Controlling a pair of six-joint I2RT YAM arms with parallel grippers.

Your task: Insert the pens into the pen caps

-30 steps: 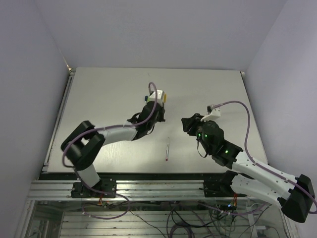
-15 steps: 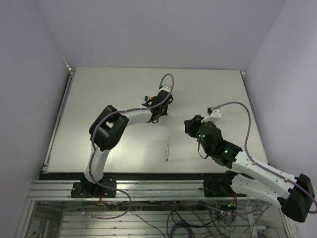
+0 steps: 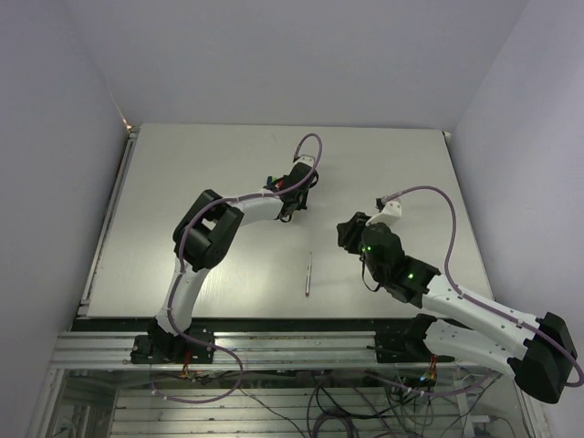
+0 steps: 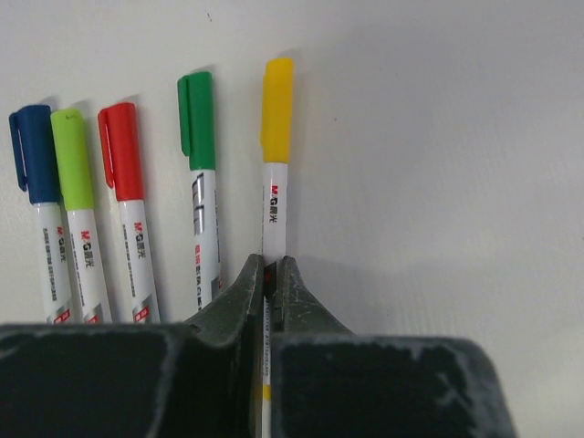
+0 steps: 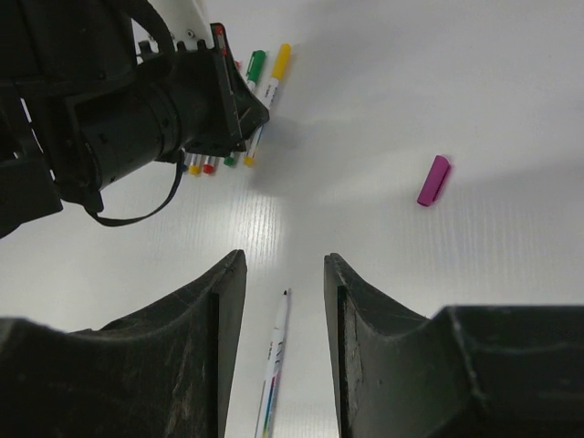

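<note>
Five capped pens lie side by side on the table: blue [image 4: 32, 155], light green [image 4: 73, 160], red [image 4: 120, 151], green [image 4: 197, 123] and yellow [image 4: 276, 109]. My left gripper [image 4: 271, 265] is shut, its tips low over the yellow-capped pen's barrel, which shows through the slit between the jaws. An uncapped pen [image 5: 274, 365] lies on the table below my right gripper [image 5: 283, 260], which is open and holds nothing. A loose purple pen cap [image 5: 433, 180] lies to the right. From above, the uncapped pen [image 3: 309, 274] sits between the two arms.
The left arm [image 3: 210, 228] stretches far across the table [image 3: 182, 164] to the row of pens. The right arm [image 3: 401, 269] hovers right of the middle. Walls close the table in at the left, back and right.
The left arm has stretched out and swung its wrist over the row of pens, then settled there. The right arm has barely shifted. The uncapped pen has not moved.
</note>
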